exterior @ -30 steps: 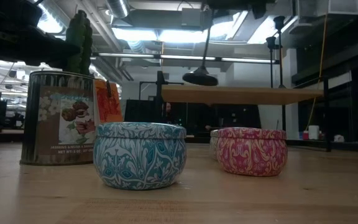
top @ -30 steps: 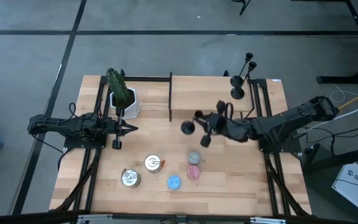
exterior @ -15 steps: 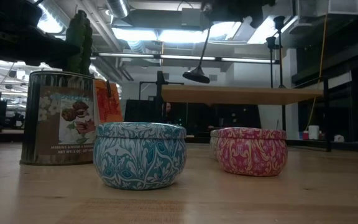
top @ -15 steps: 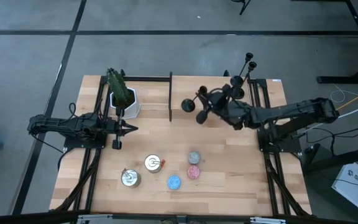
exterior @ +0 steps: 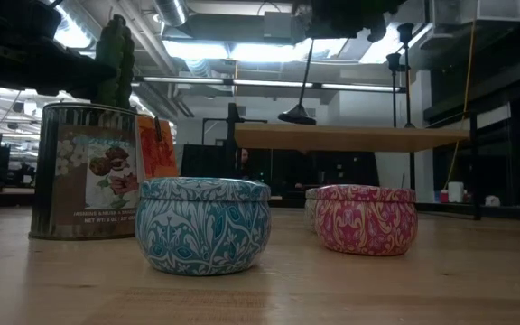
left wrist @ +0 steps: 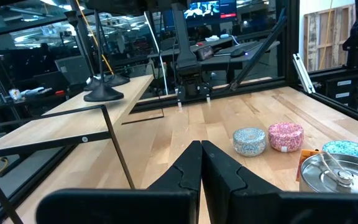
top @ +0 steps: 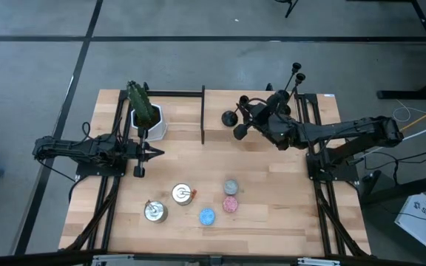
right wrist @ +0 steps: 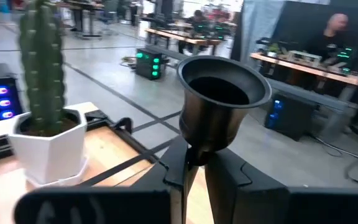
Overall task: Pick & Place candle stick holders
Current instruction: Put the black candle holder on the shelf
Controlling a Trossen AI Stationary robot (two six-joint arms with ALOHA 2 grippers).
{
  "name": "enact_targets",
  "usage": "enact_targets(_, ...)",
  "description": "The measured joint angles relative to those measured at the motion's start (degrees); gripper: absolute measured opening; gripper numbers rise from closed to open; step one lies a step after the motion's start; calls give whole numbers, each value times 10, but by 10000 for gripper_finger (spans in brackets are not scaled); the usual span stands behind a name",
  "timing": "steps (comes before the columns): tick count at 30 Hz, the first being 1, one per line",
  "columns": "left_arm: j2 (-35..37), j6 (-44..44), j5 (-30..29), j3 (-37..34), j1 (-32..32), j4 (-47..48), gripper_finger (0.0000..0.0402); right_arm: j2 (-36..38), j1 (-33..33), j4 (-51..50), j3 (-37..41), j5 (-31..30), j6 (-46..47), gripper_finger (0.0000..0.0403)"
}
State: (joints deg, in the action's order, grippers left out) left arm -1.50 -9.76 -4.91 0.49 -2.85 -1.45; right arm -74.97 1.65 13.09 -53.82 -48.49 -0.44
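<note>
The right claw point(top: 251, 118) is clamped on the stem of a candle stick holder point(top: 230, 117), carried tilted above the table's point(top: 272, 207) raised back shelf point(top: 220, 103). It should level it upright, then lower gently beside the standing holders point(top: 283, 96). The left claw point(top: 154, 153) waits shut

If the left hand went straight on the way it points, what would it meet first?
Shut, the left hand faces bare table; the first thing in line looks like the right arm's base, depth unclear.
</note>
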Motion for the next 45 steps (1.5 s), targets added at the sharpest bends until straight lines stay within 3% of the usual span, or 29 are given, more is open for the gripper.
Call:
enact_targets(9, 0, 0, 0, 0, 0, 0, 4, 36, 10, -11, 0, -93, -4, 35)
enact_targets(17, 0, 0, 0, 0, 0, 0, 4, 94, 33, -133, -1, -161, 50, 35)
enact_targets(28, 0, 0, 0, 0, 0, 0, 4, 173, 37, -364, -1, -134, 192, 35)
enact_targets(45, 0, 0, 0, 0, 0, 0, 4, 176, -36, -398, 1, -82, 210, 35)
